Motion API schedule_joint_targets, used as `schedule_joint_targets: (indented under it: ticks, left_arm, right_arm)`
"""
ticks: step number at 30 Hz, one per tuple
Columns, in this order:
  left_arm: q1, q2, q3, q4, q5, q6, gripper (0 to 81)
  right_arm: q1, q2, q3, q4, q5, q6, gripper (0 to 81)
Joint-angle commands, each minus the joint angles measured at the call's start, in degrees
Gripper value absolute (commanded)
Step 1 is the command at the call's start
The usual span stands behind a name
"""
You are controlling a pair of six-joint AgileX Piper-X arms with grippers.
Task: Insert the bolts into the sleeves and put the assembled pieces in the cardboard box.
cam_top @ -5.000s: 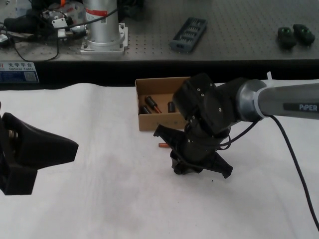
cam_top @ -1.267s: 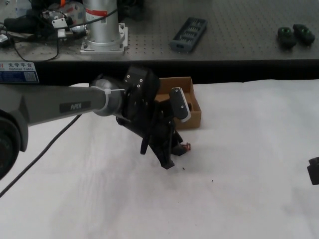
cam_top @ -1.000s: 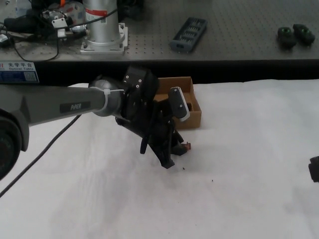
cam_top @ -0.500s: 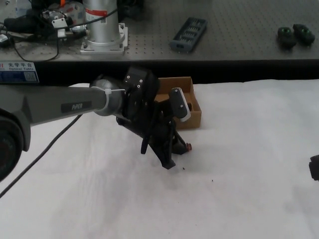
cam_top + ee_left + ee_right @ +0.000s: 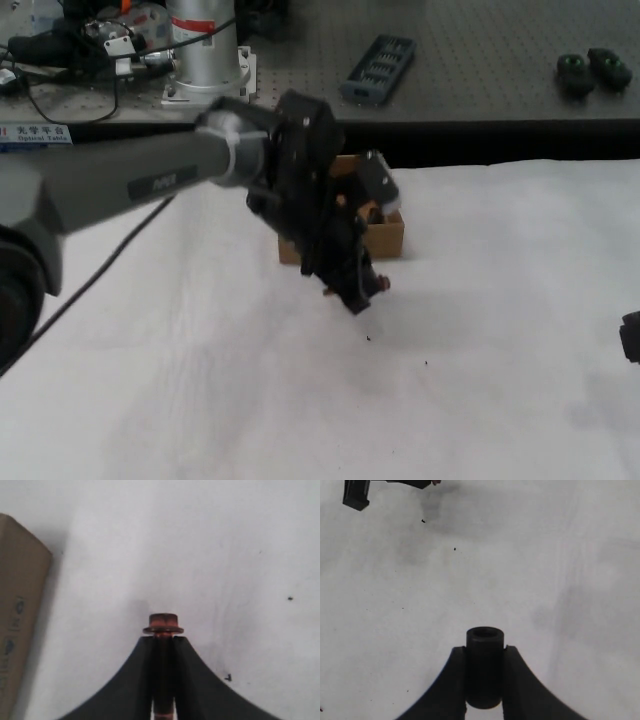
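Observation:
My left gripper [image 5: 163,642] is shut on a copper-coloured bolt [image 5: 163,623], whose flanged head sticks out past the fingertips. In the high view this gripper [image 5: 358,290] hangs just in front of the cardboard box [image 5: 386,236], a little above the white cloth, with the bolt head [image 5: 384,284] at its tip. My right gripper [image 5: 484,652] is shut on a black sleeve [image 5: 484,667], its open bore facing outward. A small part of the right arm [image 5: 631,338] shows at the right edge of the bench.
The white cloth [image 5: 480,300] covers the bench. The box's side wall [image 5: 20,625] is close beside the left gripper. Behind the cloth on a dark perforated table stand a metal post [image 5: 207,50], a blue bit tray [image 5: 378,66] and cables.
The left arm has lifted off the cloth with the bolt and swung up and slightly right, toward the box. Five seconds ago another arm stood at that spot; it has withdrawn right.

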Motion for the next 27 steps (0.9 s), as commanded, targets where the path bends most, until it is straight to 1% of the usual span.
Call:
schedule_joint_targets:
  ticks: [1, 4, 9, 13, 17, 20, 24, 27]
  left_arm:
    - [-0.32, -5.03, -1.65, 4.76, -0.93, -8.09, 0.7]
    - [-0.32, -7.89, -1.65, 8.00, -0.93, -13.92, 0.7]
    - [-0.32, -12.94, -1.65, 13.18, -0.25, -20.75, 0.7]
    - [0.25, -16.69, -1.65, 15.75, 3.89, -24.17, 0.7]
    - [1.02, -20.22, -1.65, 17.20, 4.85, -24.19, 0.7]
    - [2.03, -22.72, -0.71, 18.43, 7.42, -24.19, 0.7]
    - [3.70, -27.95, 5.70, 18.43, 8.76, -24.05, 0.7]
    - [5.30, -32.93, 13.76, 16.59, 9.52, -24.04, 0.7]
  right_arm:
    - [-0.28, 0.07, 0.02, -0.68, -3.01, -1.01, 3.2]
    - [-0.28, 0.07, 0.02, -1.72, -6.89, -2.42, 3.2]
    - [-0.28, 0.07, 0.02, -4.74, -15.55, -3.03, 3.2]
    - [0.10, 0.07, 0.02, -6.70, -19.80, -3.03, 3.2]
    - [1.44, 0.37, 0.02, -9.12, -21.94, -2.62, 3.2]
    - [3.43, 1.29, 0.02, -10.79, -22.32, -2.14, 3.2]
    - [6.90, 3.26, 0.02, -14.12, -22.91, 0.14, 3.2]
    - [9.77, 5.43, 0.02, -17.89, -23.25, 2.03, 3.2]
